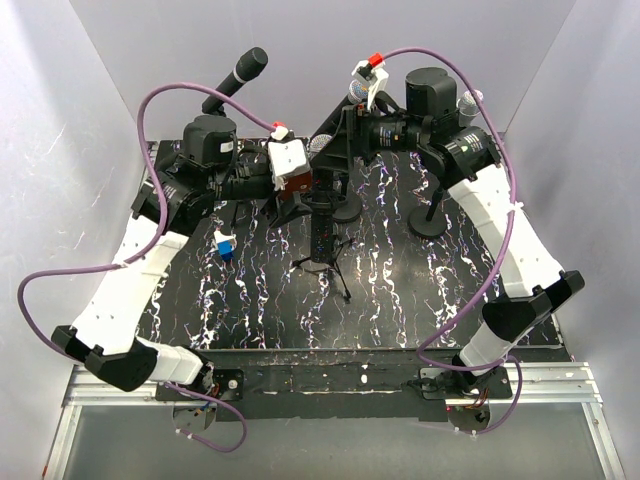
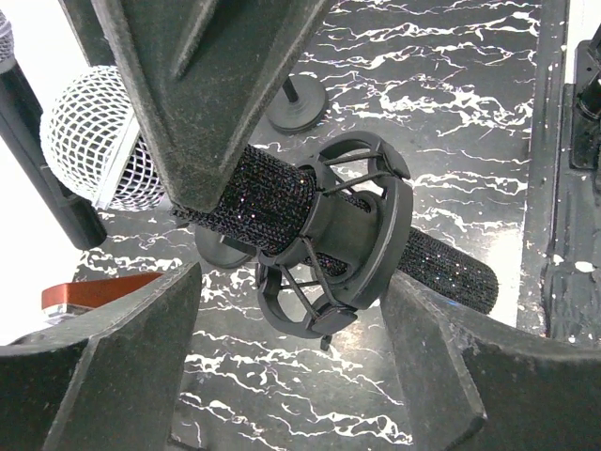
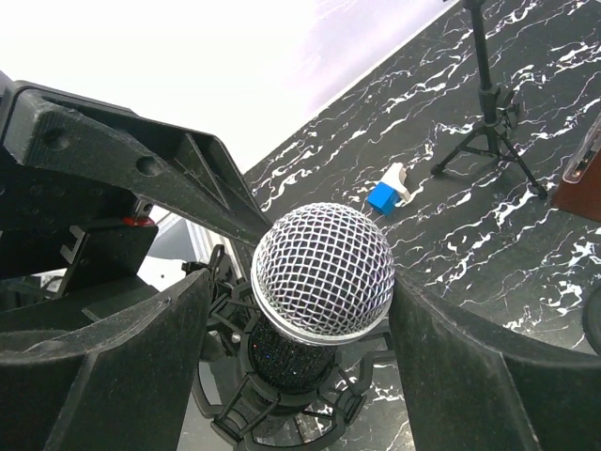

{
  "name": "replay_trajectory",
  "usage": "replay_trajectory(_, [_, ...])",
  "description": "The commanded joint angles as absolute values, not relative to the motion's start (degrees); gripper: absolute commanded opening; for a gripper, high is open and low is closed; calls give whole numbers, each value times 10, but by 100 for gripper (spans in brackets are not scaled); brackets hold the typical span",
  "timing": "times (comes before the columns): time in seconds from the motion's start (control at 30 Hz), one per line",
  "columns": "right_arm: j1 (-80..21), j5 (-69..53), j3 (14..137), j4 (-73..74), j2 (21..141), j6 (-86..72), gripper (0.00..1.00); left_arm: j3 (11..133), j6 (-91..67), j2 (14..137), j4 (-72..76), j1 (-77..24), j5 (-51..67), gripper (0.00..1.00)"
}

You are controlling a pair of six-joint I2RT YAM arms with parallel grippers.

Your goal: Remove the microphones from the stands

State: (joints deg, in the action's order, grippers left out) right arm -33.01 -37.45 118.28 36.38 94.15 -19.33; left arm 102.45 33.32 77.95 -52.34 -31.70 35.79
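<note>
The microphone has a silver mesh head and a glittery black body, and sits in a black shock mount on a tripod stand at the table's middle. In the top view its body points toward me. My right gripper is open with one finger on each side of the mesh head; its right finger is at the head's edge. My left gripper is open, straddling the lower part of the shock mount, its fingers apart from it.
Other microphones on stands are at the back: a black one at left and silver-headed ones at right, with round bases. A blue and white block lies at left. A red-brown box is beside my left gripper.
</note>
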Motion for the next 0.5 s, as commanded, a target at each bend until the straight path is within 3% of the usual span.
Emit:
replay_trajectory(0.0, [-335,-404,1193,354,939,-208,81,1063,347,756,-529,-316,341,74])
replay_trajectory(0.13, [-335,-404,1189,354,942,-212,77,1065,360,751,-538,-317,363,63])
replay_trajectory(0.3, [-335,-412,1182,352,944,-216,67,1071,401,755,-569,-325,395,58])
replay_trajectory(0.47, [-335,-415,1170,347,943,-221,61,1063,437,751,-577,-346,380,38])
